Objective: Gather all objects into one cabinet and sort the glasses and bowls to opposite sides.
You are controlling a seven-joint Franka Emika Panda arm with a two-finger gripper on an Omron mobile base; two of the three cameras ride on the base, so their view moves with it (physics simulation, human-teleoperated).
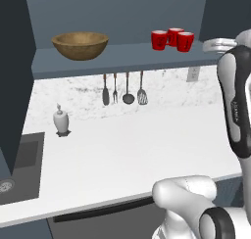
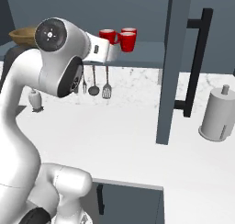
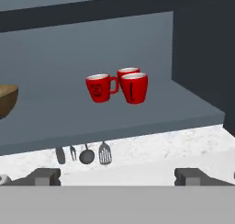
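Observation:
Three small red cups (image 1: 175, 38) (image 2: 127, 42) (image 3: 134, 87) stand close together on the right part of the cabinet's blue-grey shelf (image 1: 127, 54) (image 3: 92, 122). The wide brown wooden bowl (image 1: 80, 45) (image 2: 23, 34) (image 3: 7, 99) sits at the left end of the same shelf, well apart from the cups. My gripper (image 3: 118, 178) is open, its fingertips (image 3: 43, 176) spread wide with nothing between them. It hangs in front of the shelf, short of the cups and facing them. In the right base view my hand (image 2: 103, 51) partly covers the cups.
Four metal utensils (image 1: 122, 90) hang on the wall under the shelf. A white soap dispenser (image 1: 61, 120) stands on the white counter beside the sink (image 1: 19, 169). An open cabinet door (image 2: 172, 67) with a dark handle stands right of the cups; a paper towel roll (image 2: 216, 116) lies beyond.

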